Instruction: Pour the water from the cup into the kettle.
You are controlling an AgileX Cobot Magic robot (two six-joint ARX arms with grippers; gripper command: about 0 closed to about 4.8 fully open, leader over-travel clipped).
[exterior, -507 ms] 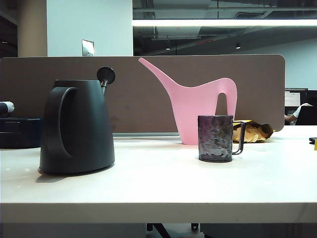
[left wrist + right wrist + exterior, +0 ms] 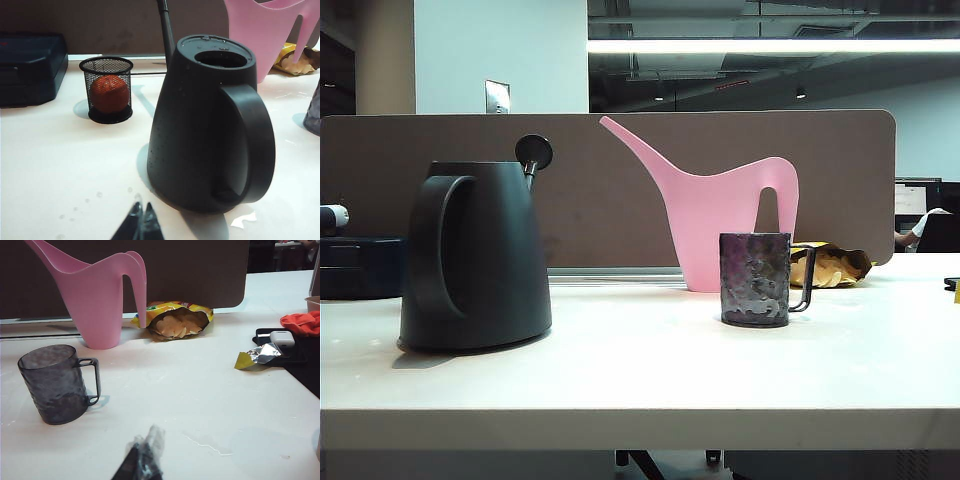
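Fingers of both grippers, left (image 2: 140, 220) and right (image 2: 145, 457), are closed and empty, short of kettle (image 2: 475, 255) and cup (image 2: 756, 279), which stand upright mid-table (image 2: 650, 380), ungrasped.

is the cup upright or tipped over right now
Upright: the cup stands on its base on the table, mouth up, handle to the side. Neither tool touches it.

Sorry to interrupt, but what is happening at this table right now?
Nothing is being handled yet. The cup stands upright on the table, apart from the black kettle, with a pink watering can behind it. The left hand sits shut near the kettle, the right hand shut short of the cup, both empty.
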